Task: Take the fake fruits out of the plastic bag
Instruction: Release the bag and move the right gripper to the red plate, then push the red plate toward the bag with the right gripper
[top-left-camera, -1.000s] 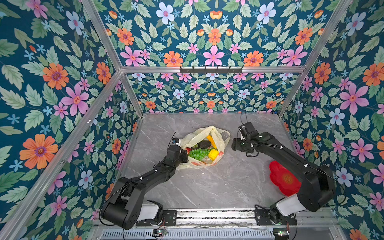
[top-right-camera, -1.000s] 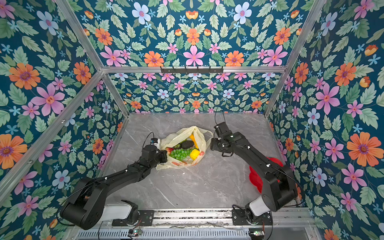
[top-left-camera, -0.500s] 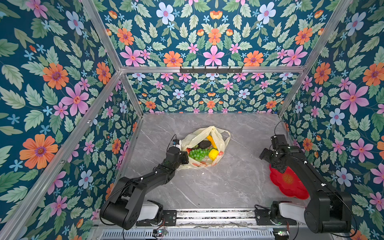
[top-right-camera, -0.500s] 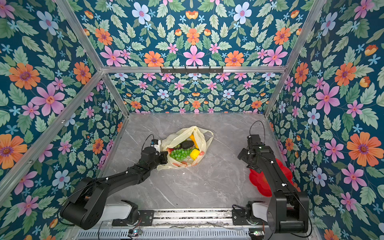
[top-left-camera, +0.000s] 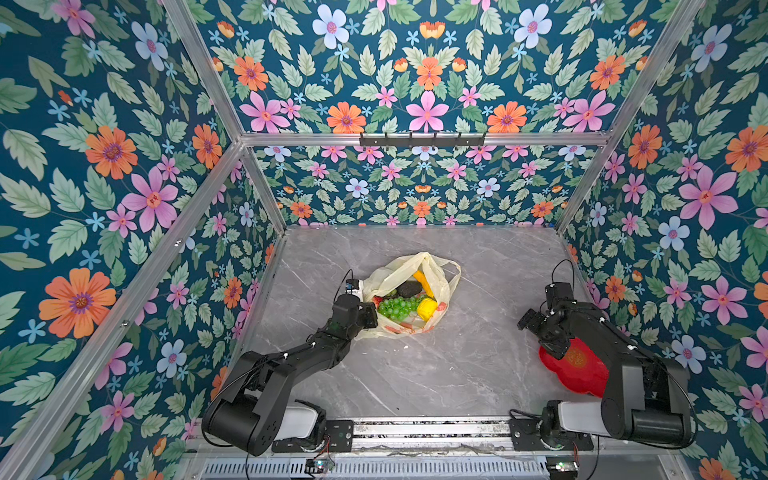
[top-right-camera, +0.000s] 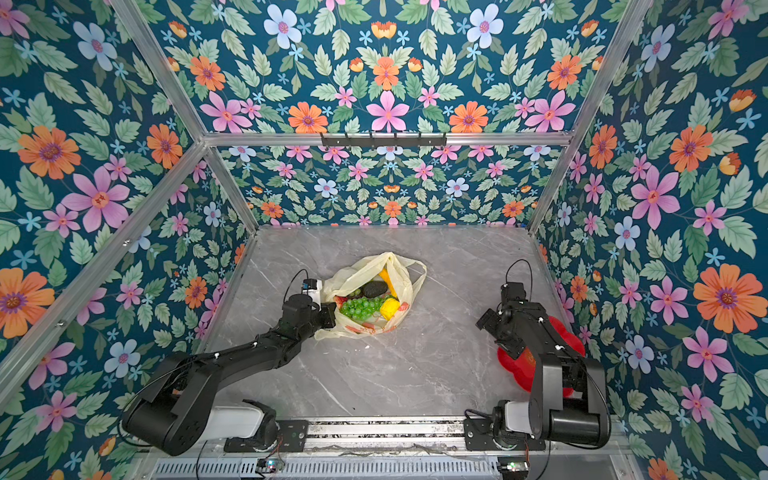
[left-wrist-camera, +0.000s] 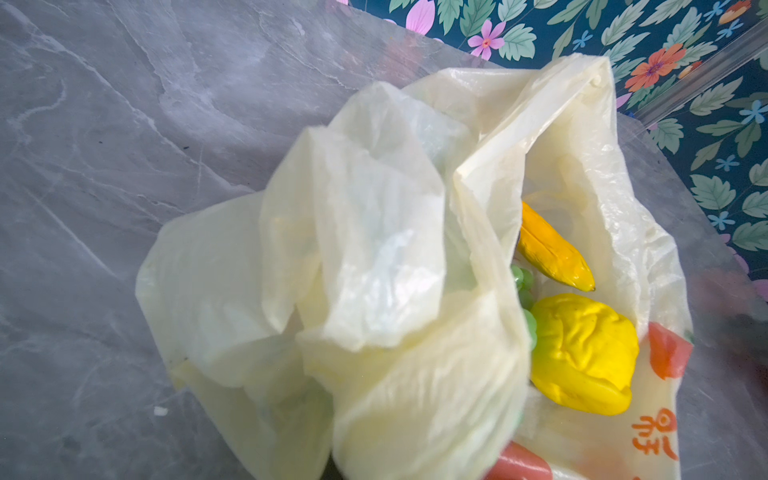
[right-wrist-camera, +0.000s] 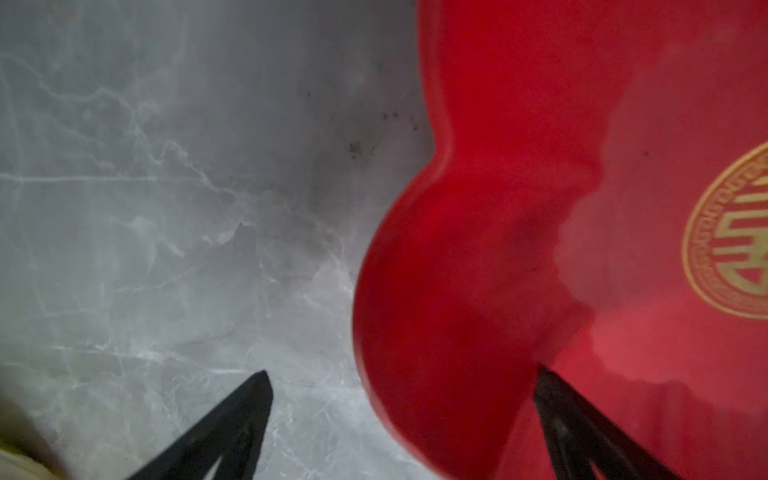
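Note:
The cream-yellow plastic bag (top-left-camera: 441, 270) (top-right-camera: 406, 271) lies open in the middle of the table. Inside it show a yellow banana (top-left-camera: 423, 281) (left-wrist-camera: 552, 253), a dark avocado (top-left-camera: 409, 288), a green grape bunch (top-left-camera: 398, 306), a yellow lemon (top-left-camera: 427, 308) (left-wrist-camera: 582, 353) and a bit of red strawberry (top-left-camera: 376, 300). My left gripper (top-left-camera: 369, 318) is at the bag's left edge, shut on the bunched film (left-wrist-camera: 374, 249), which hides its fingers in the wrist view. My right gripper (top-left-camera: 528, 323) (right-wrist-camera: 403, 378) hangs open and empty, far right of the bag.
A red flower-shaped plate (top-left-camera: 582, 368) (top-right-camera: 521, 368) (right-wrist-camera: 540, 208) lies at the right side under the right arm; the open right gripper straddles its rim. Floral walls close the table on three sides. A metal rail runs along the front edge.
The right arm has swung from the bag's right side out over the red plate, its jaws opening wider. The left gripper and the bag have stayed put.

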